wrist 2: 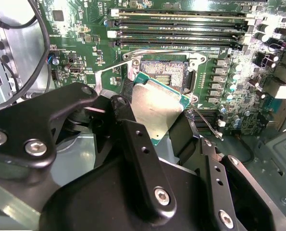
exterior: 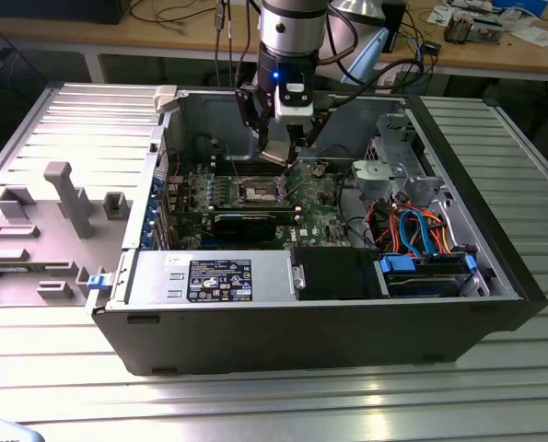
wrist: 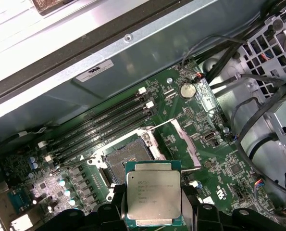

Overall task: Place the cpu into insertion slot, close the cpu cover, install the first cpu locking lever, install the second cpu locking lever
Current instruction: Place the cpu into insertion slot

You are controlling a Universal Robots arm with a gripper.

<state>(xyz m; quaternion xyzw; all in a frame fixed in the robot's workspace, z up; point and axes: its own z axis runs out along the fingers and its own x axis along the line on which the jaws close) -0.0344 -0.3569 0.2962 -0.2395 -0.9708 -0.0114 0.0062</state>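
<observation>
Silvery cpu (wrist: pixel 154 197) is clamped betw. gripper (exterior: pixel 280 155) fingers (wrist 2: pixel 138 144), which are closed on its edges. It's hovering just over the slot (wrist: pixel 125 160), not seated yet. Cover (wrist: pixel 185 142) is flipped open beside the slot on the green board (wrist: pixel 215 163).

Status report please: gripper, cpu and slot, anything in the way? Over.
Gripper shut on the cpu. Cpu held just off the insertion slot, not seated. Slot empty, cpu cover open. No obstruction seen over the slot.
</observation>
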